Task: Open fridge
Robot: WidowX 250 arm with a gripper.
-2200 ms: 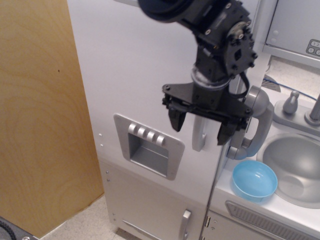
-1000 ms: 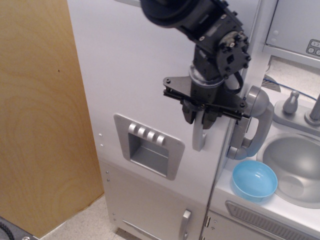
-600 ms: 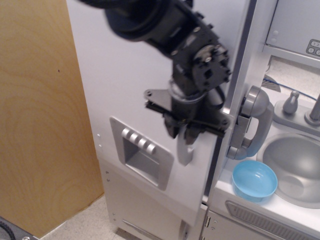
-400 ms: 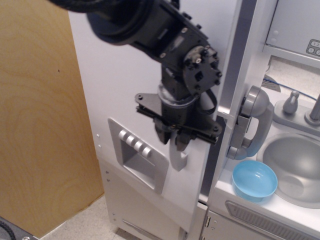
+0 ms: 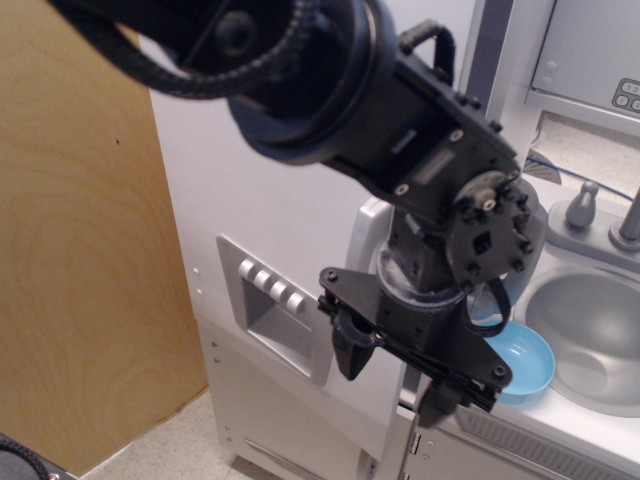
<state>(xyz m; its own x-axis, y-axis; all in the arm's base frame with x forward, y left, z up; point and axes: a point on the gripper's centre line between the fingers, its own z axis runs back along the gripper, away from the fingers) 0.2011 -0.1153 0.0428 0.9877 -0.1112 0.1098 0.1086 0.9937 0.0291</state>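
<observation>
Silver-grey panelling of the fridge point(image 5: 250, 190) fills the centre, its large door swung slightly ajar, a dark gap seen at its right edge. The black gripper point(image 5: 395, 375) is held before the door's lower right, jaws spread wide, gripping nothing. A plywood wall point(image 5: 75, 250) stands left; a blue bowl point(image 5: 525, 362) rests beside the grey sink point(image 5: 590, 335).

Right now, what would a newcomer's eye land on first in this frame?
The big black arm fills the upper middle, its tool hanging open and empty in front of the fridge. Behind it, the door's four-button dispenser panel sits left of centre. A blue bowl peeks out at right beside the sink.
</observation>
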